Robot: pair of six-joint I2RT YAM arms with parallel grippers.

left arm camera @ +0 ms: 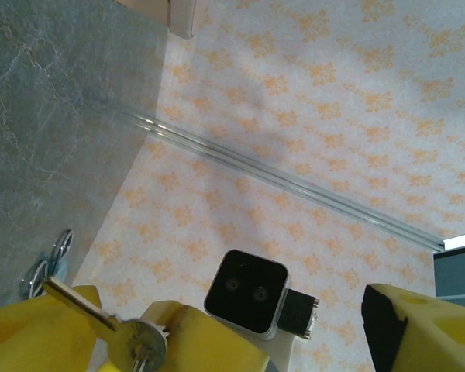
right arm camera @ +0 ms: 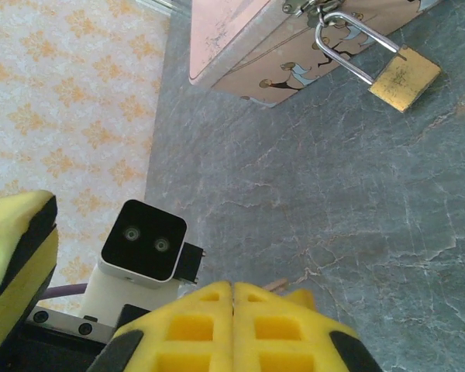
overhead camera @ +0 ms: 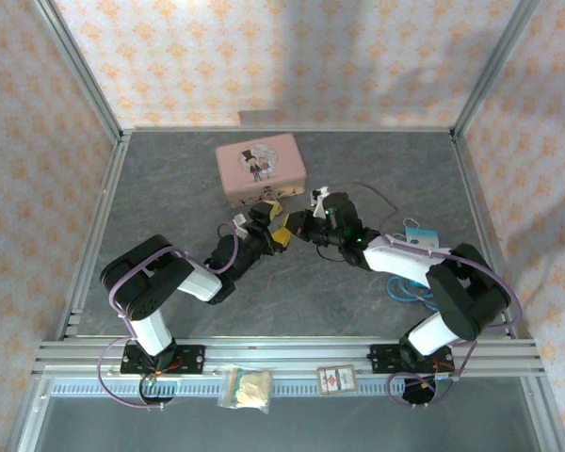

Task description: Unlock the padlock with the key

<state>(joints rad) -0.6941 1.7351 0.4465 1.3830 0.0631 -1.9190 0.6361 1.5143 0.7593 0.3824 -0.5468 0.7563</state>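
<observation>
The top camera looked down from above and behind the arm bases (overhead camera: 155,358) and took in the whole tabletop (overhead camera: 169,188) up to the far wall (overhead camera: 292,56). The left wrist camera sat low and tilted, and it faced across the tabletop to a patterned wall (left arm camera: 333,116). The right wrist camera was also low and faced the pink tin (right arm camera: 240,46) and the padlock (right arm camera: 403,77) from near. The top view shared this tin. Each wrist view held a two-lens camera box (left arm camera: 246,294) close in front.

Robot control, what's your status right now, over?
Left gripper open; right gripper shut, seemingly on the key. Padlock closed, hooked to the pink tin, untouched. Key blade rests against left gripper.
</observation>
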